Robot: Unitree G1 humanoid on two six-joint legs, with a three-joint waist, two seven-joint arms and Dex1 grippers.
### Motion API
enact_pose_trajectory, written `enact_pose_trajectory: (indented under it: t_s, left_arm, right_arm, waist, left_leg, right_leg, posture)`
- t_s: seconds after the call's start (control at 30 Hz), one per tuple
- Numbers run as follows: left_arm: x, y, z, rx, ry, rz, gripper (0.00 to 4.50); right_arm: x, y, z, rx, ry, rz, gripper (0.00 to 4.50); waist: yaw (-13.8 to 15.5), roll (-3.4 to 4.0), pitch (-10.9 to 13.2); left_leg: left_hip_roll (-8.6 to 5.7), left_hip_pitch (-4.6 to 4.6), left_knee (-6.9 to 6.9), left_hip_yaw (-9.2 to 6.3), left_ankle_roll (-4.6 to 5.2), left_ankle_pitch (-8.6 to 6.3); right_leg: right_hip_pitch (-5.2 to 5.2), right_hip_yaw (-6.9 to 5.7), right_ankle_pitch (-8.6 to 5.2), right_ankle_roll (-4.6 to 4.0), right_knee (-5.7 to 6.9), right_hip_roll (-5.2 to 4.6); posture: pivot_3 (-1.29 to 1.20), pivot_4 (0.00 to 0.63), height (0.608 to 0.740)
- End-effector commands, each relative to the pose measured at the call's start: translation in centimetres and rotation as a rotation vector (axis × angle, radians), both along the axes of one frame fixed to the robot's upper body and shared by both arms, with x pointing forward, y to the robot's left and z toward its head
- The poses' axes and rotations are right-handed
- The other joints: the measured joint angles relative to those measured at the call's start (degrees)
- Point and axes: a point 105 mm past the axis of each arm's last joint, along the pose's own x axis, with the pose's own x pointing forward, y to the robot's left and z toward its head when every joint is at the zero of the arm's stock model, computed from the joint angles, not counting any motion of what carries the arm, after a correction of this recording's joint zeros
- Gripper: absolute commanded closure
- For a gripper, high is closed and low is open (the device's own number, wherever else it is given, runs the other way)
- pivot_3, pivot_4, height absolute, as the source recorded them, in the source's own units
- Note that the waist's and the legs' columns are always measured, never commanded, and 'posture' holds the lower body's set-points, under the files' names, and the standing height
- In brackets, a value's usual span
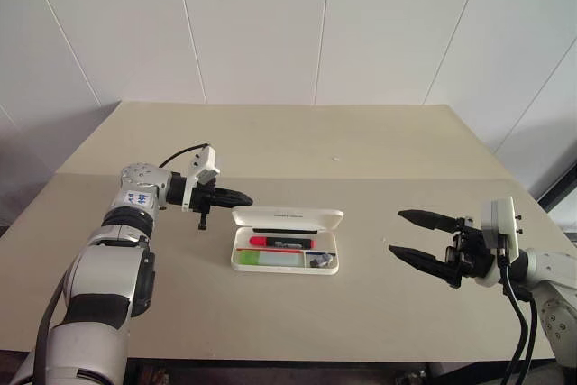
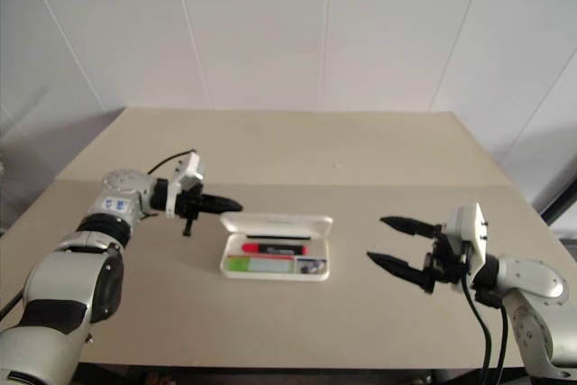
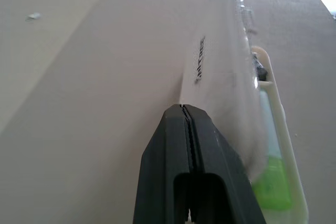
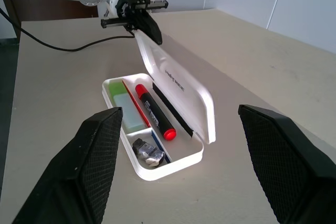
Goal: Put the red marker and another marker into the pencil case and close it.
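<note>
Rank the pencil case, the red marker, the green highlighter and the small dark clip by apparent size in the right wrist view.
1. The pencil case, lid up, largest.
2. The red marker.
3. The green highlighter, about as long as the marker and farther from the camera, so this order is unsure.
4. The dark clip, smallest.

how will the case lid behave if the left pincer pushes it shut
The lid looks like stiff white plastic, so it should swing on its hinge rather than bend. The case seems light and lies flat on the smooth table, so it may slide. The shut left pincer sits at the lid's corner, which might twist it.
</note>
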Motion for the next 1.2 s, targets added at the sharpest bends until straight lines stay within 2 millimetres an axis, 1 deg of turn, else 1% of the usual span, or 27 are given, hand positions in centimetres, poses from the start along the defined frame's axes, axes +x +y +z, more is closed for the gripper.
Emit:
enact_pose_trajectory:
  t_s: [0.03, 0.17, 0.33, 0.43, 0.57, 0.77, 0.9, 0.97, 1.1, 1.2]
  left_arm:
    - [-1.1, -1.0, 0.5, 0.089, -0.009, -0.147, 4.49]
    - [-1.4, -1.8, -1.0, 0.181, -0.022, -0.205, 4.49]
    - [-1.7, -3.1, -2.3, 0.284, -0.072, -0.288, 4.49]
    - [-1.7, -3.5, -3.0, 0.335, -0.099, -0.312, 4.49]
    - [-1.9, -3.7, -5.1, 0.467, -0.168, -0.374, 4.49]
    - [-2.3, -4.1, -6.4, 0.561, -0.24, -0.449, 4.49]
    - [-2.1, -4.7, -6.4, 0.583, -0.296, -0.467, 4.49]
    - [-2.0, -5.0, -6.2, 0.556, -0.309, -0.45, 4.49]
    - [-1.5, -6.1, -4.5, 0.39, -0.327, -0.378, 4.49]
    - [-1.5, -6.5, -2.9, 0.235, -0.341, -0.34, 4.49]
  right_arm:
    - [-0.3, -0.2, 1.1, -0.005, -0.052, 0.01, 0.0]
    - [-0.1, 0.0, 1.0, -0.008, -0.053, 0.018, 0.0]
    - [0.1, 0.2, 0.9, -0.008, -0.055, 0.023, 0.0]
    - [0.2, 0.3, 0.9, -0.008, -0.055, 0.024, 0.0]
    - [0.2, 0.5, 0.7, -0.006, -0.053, 0.023, 0.0]
    - [0.3, 0.5, 0.6, -0.006, -0.051, 0.018, 0.0]
    - [0.4, 0.4, 0.7, -0.007, -0.053, 0.015, 0.0]
    - [0.5, 0.4, 0.7, -0.008, -0.055, 0.013, 0.0]
    - [0.6, 0.3, 0.9, -0.011, -0.06, 0.01, 0.0]
    - [0.4, 0.2, 0.8, -0.013, -0.058, 0.009, 0.0]
  waist:
    - [0.0, 0.0, 0.0]
    - [0.0, 0.0, 0.0]
    - [0.1, 0.0, 0.0]
    - [0.0, -0.01, 0.0]
    - [0.1, 0.0, 0.0]
    - [0.1, 0.0, 0.0]
    - [0.1, 0.01, 0.0]
    - [0.1, 0.01, 0.0]
    - [0.1, 0.0, 0.0]
    - [0.1, 0.0, 0.0]
  left_leg:
    - [0.0, 0.0, 0.0, 0.0, 0.0, 0.0]
    - [0.0, -0.01, 0.0, 0.0, 0.0, 0.0]
    - [0.0, 0.0, -0.01, 0.0, 0.0, 0.0]
    - [-0.01, 0.0, 0.01, 0.0, 0.0, 0.0]
    - [0.0, 0.01, 0.0, 0.0, 0.0, 0.0]
    - [-0.01, 0.13, 0.05, 0.0, 0.0, 0.0]
    - [-0.01, 0.21, 0.09, 0.0, 0.01, 0.0]
    - [-0.02, 0.24, 0.11, 0.0, 0.02, 0.01]
    - [-0.06, 0.25, 0.2, -0.02, 0.07, 0.04]
    - [-0.06, 0.22, 0.2, -0.03, 0.07, 0.04]
  right_leg:
    - [0.0, 0.0, 0.0, 0.0, 0.0, 0.0]
    - [0.0, 0.0, 0.0, 0.0, -0.01, 0.0]
    - [0.0, 0.01, 0.0, 0.0, -0.01, 0.0]
    - [0.0, 0.01, 0.0, 0.01, -0.01, 0.0]
    - [0.0, 0.02, 0.0, 0.01, -0.01, 0.0]
    - [0.15, 0.03, 0.01, 0.01, 0.0, 0.0]
    - [0.25, 0.04, 0.01, 0.02, 0.01, 0.0]
    - [0.3, 0.04, 0.02, 0.04, 0.01, 0.0]
    - [0.43, 0.05, 0.07, 0.13, -0.05, -0.01]
    - [0.44, 0.05, 0.08, 0.14, -0.08, -0.01]
  posture:
    - [0.0, 0.15, 0.74]
    - [0.0, 0.15, 0.74]
    - [0.0, 0.15, 0.74]
    - [0.0, 0.15, 0.74]
    - [0.0, 0.15, 0.74]
    - [0.0, 0.15, 0.74]
    - [0.0, 0.15, 0.74]
    - [0.0, 0.15, 0.74]
    - [0.0, 0.15, 0.74]
    - [0.0, 0.15, 0.74]
